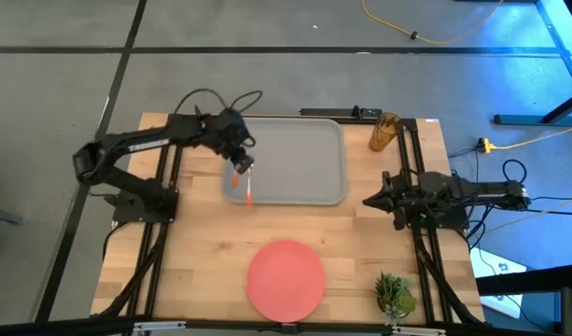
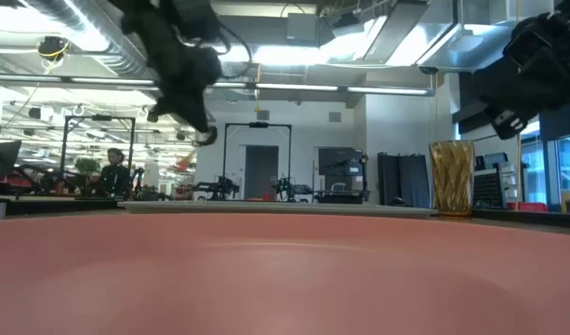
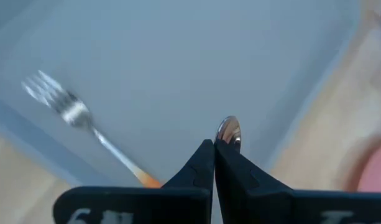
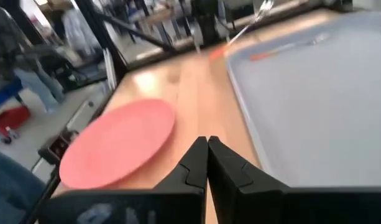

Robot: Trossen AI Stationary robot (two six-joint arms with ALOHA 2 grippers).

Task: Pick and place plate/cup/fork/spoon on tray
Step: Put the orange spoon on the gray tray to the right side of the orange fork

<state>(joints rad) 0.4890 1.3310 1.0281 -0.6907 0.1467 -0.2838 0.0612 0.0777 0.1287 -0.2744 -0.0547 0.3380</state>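
Observation:
My left gripper [image 1: 241,164] hangs over the near left part of the grey tray [image 1: 304,140], shut on the spoon [image 3: 229,132]. The fork [image 3: 72,112] lies on the tray beside it, head on the tray floor and orange handle [image 1: 249,194] toward the near rim. The coral plate [image 1: 286,278] lies flat on the wooden table near its front edge. The amber cup [image 1: 383,131] stands upright off the tray's far right corner. My right gripper [image 1: 369,199] is shut and empty, right of the tray; in its wrist view [image 4: 207,146] it is near the plate [image 4: 115,146]. My left gripper pinches the spoon between its two shut fingers, just behind the silver bowl [image 3: 229,128], which sticks out past the fingertips. The fingers come from above, slanting down toward the tray. They hide the handle in the wrist view. The spoon is above the tray floor.
A small green plant [image 1: 393,294] stands at the table's near right corner, right of the plate. Most of the tray's floor [image 4: 314,106] is bare. The plate fills the foreground of the low view [image 2: 285,270], with the cup [image 2: 452,177] behind it.

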